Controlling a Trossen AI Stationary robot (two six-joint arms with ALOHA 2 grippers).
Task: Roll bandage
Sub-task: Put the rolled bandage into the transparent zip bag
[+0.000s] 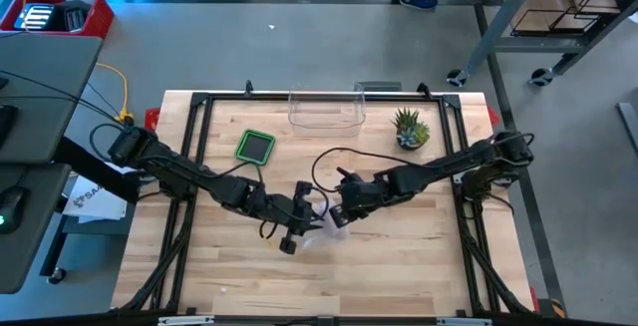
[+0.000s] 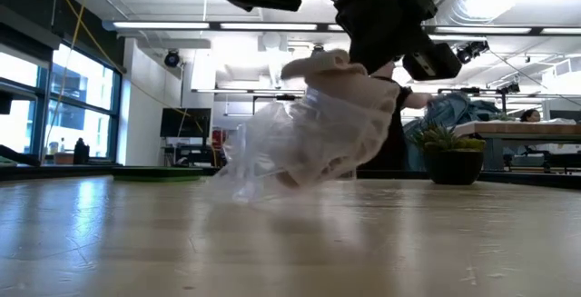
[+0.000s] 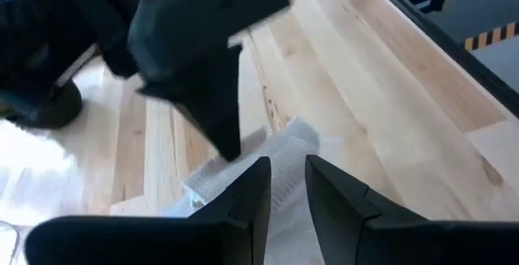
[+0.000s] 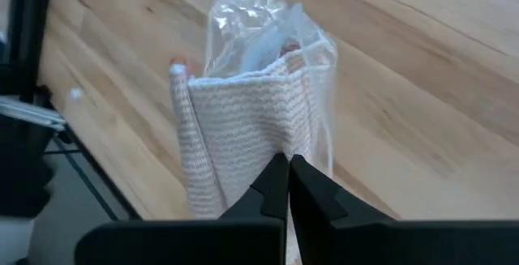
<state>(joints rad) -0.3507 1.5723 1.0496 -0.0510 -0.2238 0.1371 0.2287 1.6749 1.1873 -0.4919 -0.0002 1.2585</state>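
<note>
Bandage (image 4: 243,127) x1, grippers x2.

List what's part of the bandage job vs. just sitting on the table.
In use: bandage; its clear plastic wrapper; right hand, shut on the bandage; left hand, close beside it.
Lying about: green tray; clear bin; potted plant.
</note>
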